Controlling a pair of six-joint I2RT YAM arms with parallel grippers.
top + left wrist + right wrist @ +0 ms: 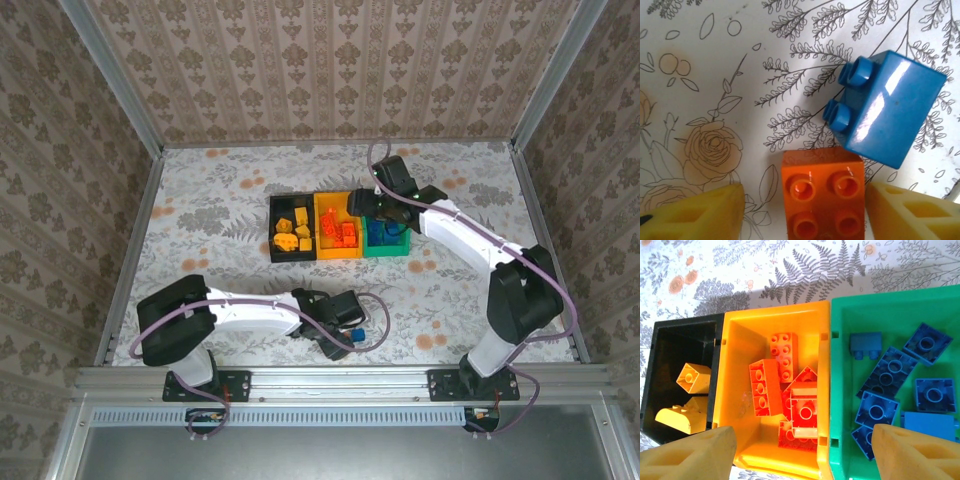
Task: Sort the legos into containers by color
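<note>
An orange-red lego [822, 195] lies studs-up on the floral table cover, between the yellow fingers of my left gripper [805, 202]. The right finger [910, 210] is almost at the brick; the left finger [700, 212] stands a gap away. A blue lego [890, 107] lies on its side just beyond, touching the orange one's far corner. My right gripper [804, 440] hangs open and empty over the containers: the black bin [670, 337] holds yellow bricks [692, 377], the yellow-orange bin [740, 340] orange-red bricks [765, 387], and the green bin [845, 320] blue bricks [890, 375].
The three joined bins [340, 256] sit at mid-table, the right arm [460, 235] reaching over them from the right. The left gripper [345, 335] works low near the table's front edge. Patterned walls enclose the table on three sides.
</note>
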